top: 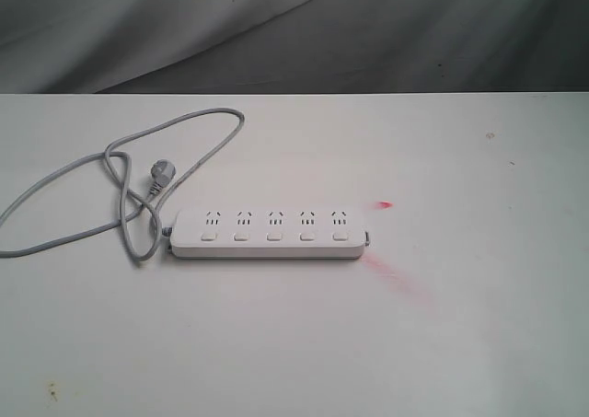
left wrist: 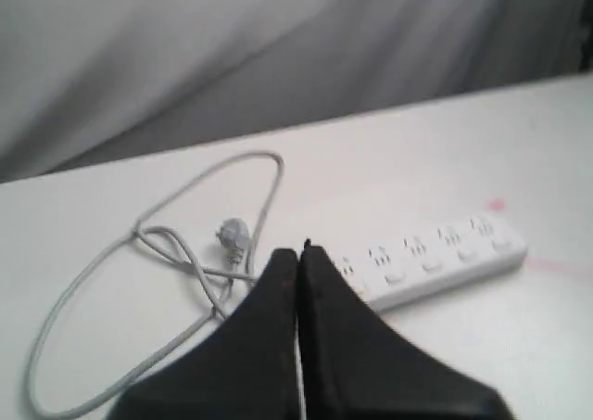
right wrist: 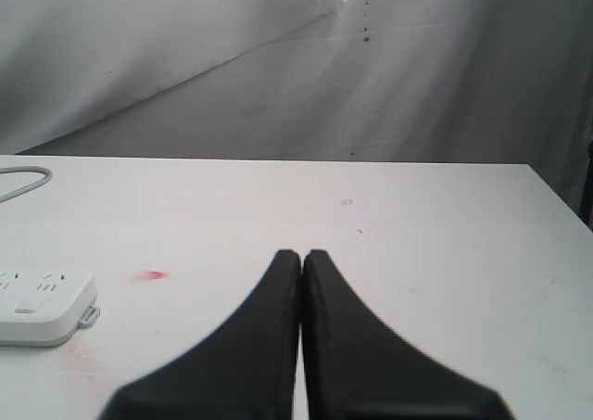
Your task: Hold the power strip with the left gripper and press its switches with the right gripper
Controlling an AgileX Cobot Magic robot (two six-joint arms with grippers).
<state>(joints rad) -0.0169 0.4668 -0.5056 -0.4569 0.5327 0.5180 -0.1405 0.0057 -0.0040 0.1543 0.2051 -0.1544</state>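
Note:
The white power strip (top: pixel 267 234) lies flat on the white table, with a row of small white switches (top: pixel 272 237) below its sockets. Its grey cord (top: pixel 120 173) loops off to the left and ends in a plug (top: pixel 161 171). Neither arm shows in the exterior view. In the left wrist view my left gripper (left wrist: pixel 298 251) is shut and empty, above and short of the power strip (left wrist: pixel 435 259) and the plug (left wrist: pixel 233 235). My right gripper (right wrist: pixel 302 253) is also shut and empty, over bare table, well to the right of the power strip's end (right wrist: pixel 42 307).
A grey draped cloth (top: pixel 294 30) hangs behind the table's far edge. Red marks (top: pixel 385 204) stain the tabletop just right of the strip. The table's right edge (right wrist: pixel 556 197) shows in the right wrist view.

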